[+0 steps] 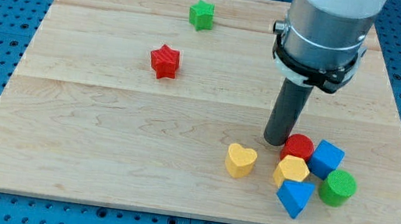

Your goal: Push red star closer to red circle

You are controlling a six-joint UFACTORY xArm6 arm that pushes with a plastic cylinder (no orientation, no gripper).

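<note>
Blocks number eight on your wooden surface (102, 137): two red, two green, two blue, two yellow. You have one red star (165, 61) in the upper left part, standing alone, and one green star (201, 15) above it and to its right, close to the surface's top edge. The other six sit bunched in the lower right corner: the red circle (298, 147), a blue cube (327, 159) touching its right side, a yellow hexagon (291, 171) just under the circle, a green cylinder (337, 188) at the far right, a blue triangle-like block (295, 197) at the bottom, and a yellow heart (240, 161) set slightly apart on the view's left of the bunch.

Your arm ends in a plain dark rod, so the end effector has nothing to open or close and grips nothing. My tip (275, 141) rests on the surface just beside the red circle, on its left, and above and to the right of the yellow heart. It is well apart from the red star.

Between the red star and the red circle you see a wide bare stretch of wood running diagonally down to the right. The bunch sits near the right and bottom edges; the blue triangle-like block is nearest the bottom edge. The whole left half below the star is open.
</note>
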